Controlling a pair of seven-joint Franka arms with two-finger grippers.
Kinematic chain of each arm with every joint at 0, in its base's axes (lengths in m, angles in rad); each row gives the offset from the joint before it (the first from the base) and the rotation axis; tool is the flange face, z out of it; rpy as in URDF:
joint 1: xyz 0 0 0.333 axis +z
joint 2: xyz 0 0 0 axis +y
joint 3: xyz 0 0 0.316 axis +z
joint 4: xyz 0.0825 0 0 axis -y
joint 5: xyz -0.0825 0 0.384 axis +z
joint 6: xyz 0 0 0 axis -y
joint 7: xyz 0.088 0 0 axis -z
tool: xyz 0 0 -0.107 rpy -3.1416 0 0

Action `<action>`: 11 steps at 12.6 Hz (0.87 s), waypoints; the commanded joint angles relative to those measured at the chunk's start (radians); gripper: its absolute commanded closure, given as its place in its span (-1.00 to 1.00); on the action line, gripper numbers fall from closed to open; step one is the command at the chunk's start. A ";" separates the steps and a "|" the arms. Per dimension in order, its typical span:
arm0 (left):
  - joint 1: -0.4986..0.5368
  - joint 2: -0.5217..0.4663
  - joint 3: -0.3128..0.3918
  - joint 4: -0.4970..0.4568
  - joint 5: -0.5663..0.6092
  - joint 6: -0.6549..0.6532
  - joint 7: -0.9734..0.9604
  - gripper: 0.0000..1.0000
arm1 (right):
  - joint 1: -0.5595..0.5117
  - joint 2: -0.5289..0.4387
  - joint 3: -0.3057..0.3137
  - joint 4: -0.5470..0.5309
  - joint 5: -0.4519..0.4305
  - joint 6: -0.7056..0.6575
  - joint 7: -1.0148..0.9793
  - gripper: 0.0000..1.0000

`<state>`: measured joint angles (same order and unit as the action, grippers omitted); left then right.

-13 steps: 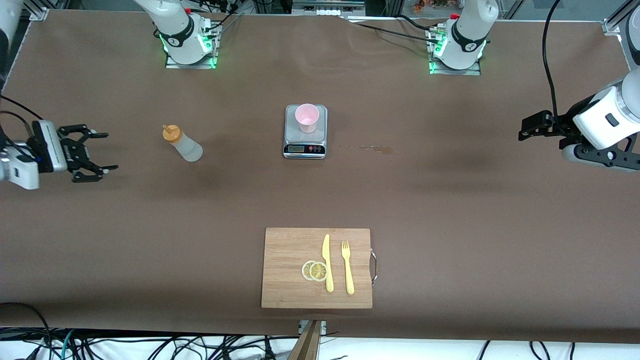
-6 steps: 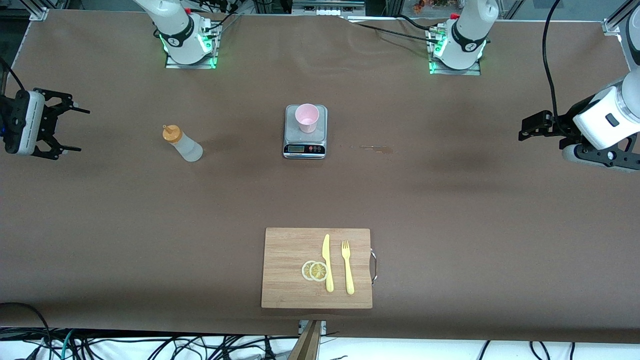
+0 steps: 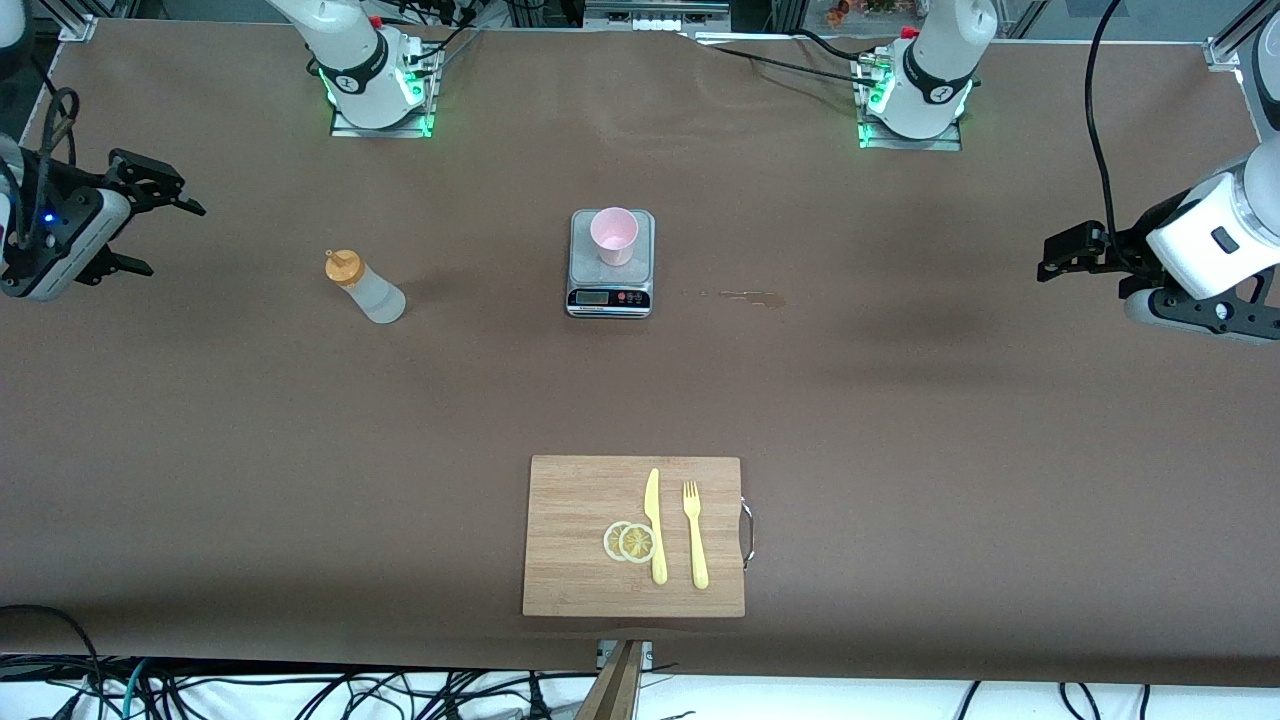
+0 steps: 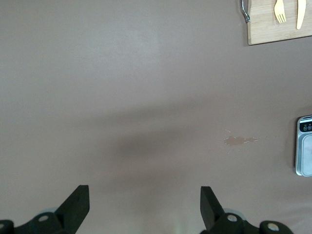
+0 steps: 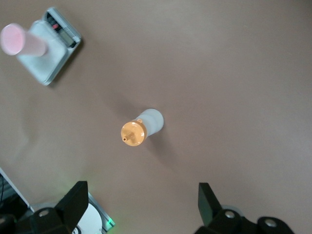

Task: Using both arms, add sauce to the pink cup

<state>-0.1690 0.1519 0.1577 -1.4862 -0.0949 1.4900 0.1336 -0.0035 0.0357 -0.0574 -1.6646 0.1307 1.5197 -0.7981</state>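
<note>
I've got the pink cup (image 3: 613, 235) sitting on the scale (image 3: 611, 263), sauce (image 3: 365, 288) standing toward the right arm's end, both untouched.

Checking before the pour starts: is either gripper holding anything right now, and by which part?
Nothing is held. The right gripper and left gripper are open and empty; the frosted-white squeeze bottle with orange cap stands alone.

Pale pink cup (image 3: 613, 234); frosted-white sauce bottle (image 3: 365, 287), orange cap; brown table (image 3: 300, 430); yellow fork (image 3: 695, 534)
</note>
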 commanded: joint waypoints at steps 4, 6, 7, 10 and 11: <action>0.005 0.012 0.005 0.026 0.024 -0.008 0.024 -1.00 | -0.003 -0.039 0.034 -0.055 -0.059 0.243 0.097 -1.00; 0.006 0.012 0.005 0.026 0.024 -0.008 0.024 -1.00 | -0.003 -0.051 0.034 -0.072 -0.053 0.217 0.137 -1.00; 0.006 0.012 0.005 0.026 0.024 -0.008 0.024 -1.00 | -0.001 -0.060 0.034 -0.073 -0.053 0.183 0.271 -1.00; 0.006 0.012 0.006 0.026 0.026 -0.008 0.024 -1.00 | 0.013 -0.088 0.048 -0.073 -0.060 0.139 0.551 -1.00; 0.006 0.012 0.006 0.026 0.026 -0.008 0.024 -1.00 | 0.016 -0.091 0.048 -0.072 -0.062 0.126 0.607 -1.00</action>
<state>-0.1641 0.1526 0.1631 -1.4862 -0.0949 1.4900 0.1336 0.0038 -0.0099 -0.0175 -1.7020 0.0887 1.6600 -0.3080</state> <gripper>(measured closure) 0.000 0.000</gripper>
